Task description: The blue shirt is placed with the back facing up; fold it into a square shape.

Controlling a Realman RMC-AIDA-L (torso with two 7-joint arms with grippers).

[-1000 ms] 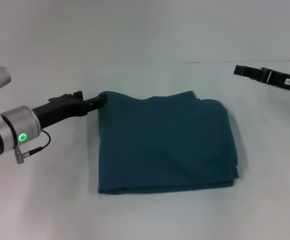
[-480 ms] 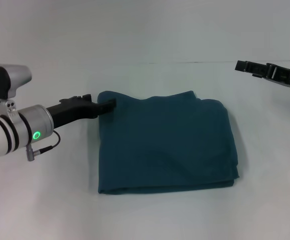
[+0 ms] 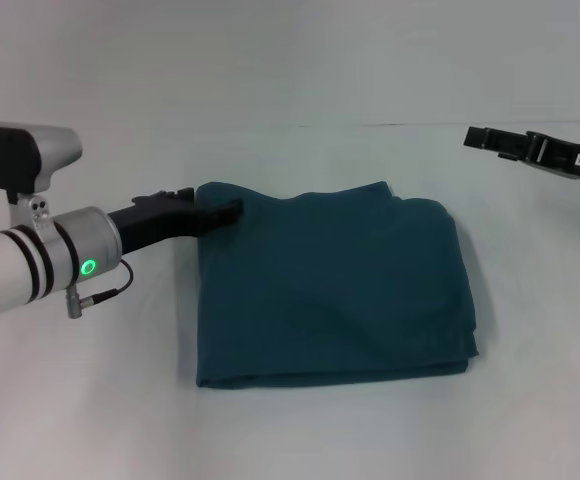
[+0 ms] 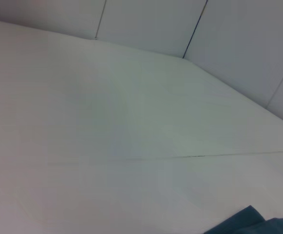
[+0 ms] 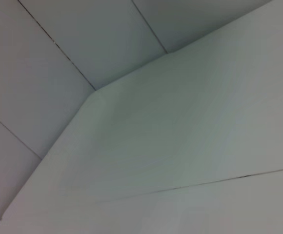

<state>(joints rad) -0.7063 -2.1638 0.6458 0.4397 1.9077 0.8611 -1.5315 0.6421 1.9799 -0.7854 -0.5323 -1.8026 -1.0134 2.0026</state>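
Already the blue shirt point(image 3: 332, 285) lies folded into a roughly square stack at the middle of the white tabletop point(image 3: 290, 430), plain side up, with layered edges showing along its near and right sides. It looks soft and light, a limp fabric that will sag and slide over its own layers rather than hold a crease, so any further tidying is best done by pinching a corner or a doubled edge, where several layers can be caught together, not the slack middle. The left end effector point(image 3: 228, 210) sits at the far left corner of the stack, its dark tip on or just over the cloth; its fingers are not clamped on the fabric, but whether they are apart or together cannot be told from these views. The left wrist view shows only a sliver of the shirt at its edge. The right end effector point(image 3: 482, 138) hovers well apart from the shirt, off to the far right above the tabletop, and its finger state cannot be told either. Nothing else is seen near the shirt, so nothing obstructs either arm.
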